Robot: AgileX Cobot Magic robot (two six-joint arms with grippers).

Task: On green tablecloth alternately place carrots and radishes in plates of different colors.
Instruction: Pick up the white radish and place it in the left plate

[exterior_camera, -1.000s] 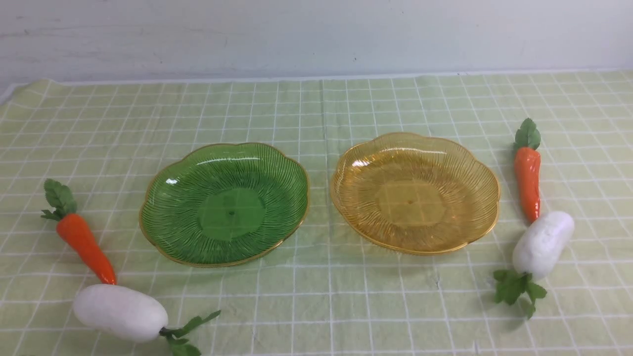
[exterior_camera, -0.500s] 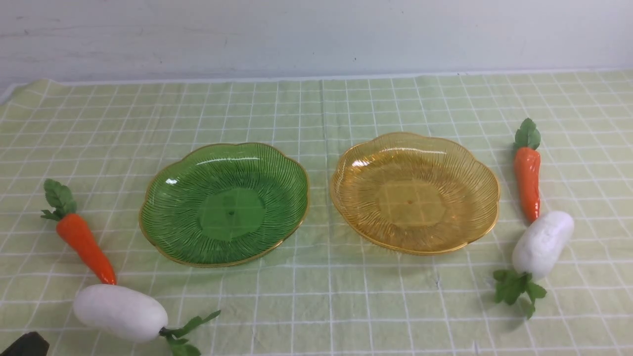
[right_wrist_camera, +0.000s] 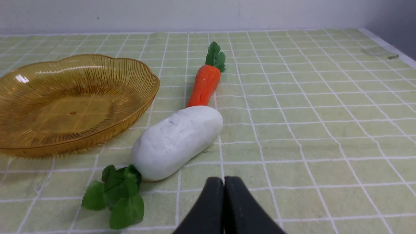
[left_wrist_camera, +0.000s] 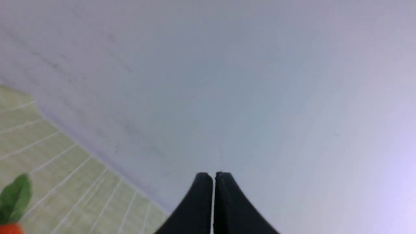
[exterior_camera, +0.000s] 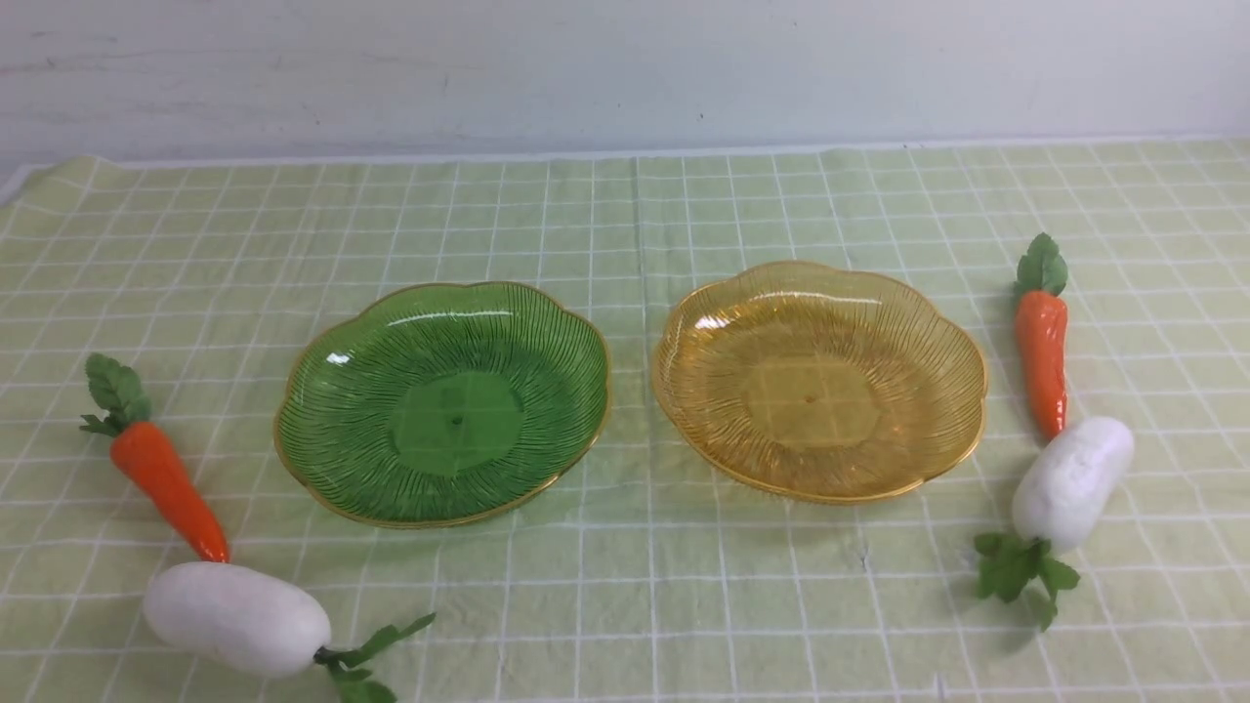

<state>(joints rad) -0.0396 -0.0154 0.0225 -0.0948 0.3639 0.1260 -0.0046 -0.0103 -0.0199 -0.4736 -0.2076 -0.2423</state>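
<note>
On the green tablecloth (exterior_camera: 625,605) a green plate (exterior_camera: 441,402) and an amber plate (exterior_camera: 818,379) sit side by side, both empty. A carrot (exterior_camera: 161,464) and a radish (exterior_camera: 237,617) lie left of the green plate. A second carrot (exterior_camera: 1042,342) and a second radish (exterior_camera: 1071,480) lie right of the amber plate. Neither gripper shows in the front view. My left gripper (left_wrist_camera: 214,175) is shut and empty, facing the wall, with carrot leaves (left_wrist_camera: 14,198) at the view's edge. My right gripper (right_wrist_camera: 223,180) is shut and empty, just short of the radish (right_wrist_camera: 177,140), carrot (right_wrist_camera: 204,85) and amber plate (right_wrist_camera: 70,104).
A pale wall (exterior_camera: 625,68) runs along the cloth's far edge. The cloth's right edge (right_wrist_camera: 386,48) shows in the right wrist view, with grey surface beyond it.
Half a second ago a dark piece of the left arm showed at the front view's bottom left corner; it is gone now. The vegetables and plates have not moved.
</note>
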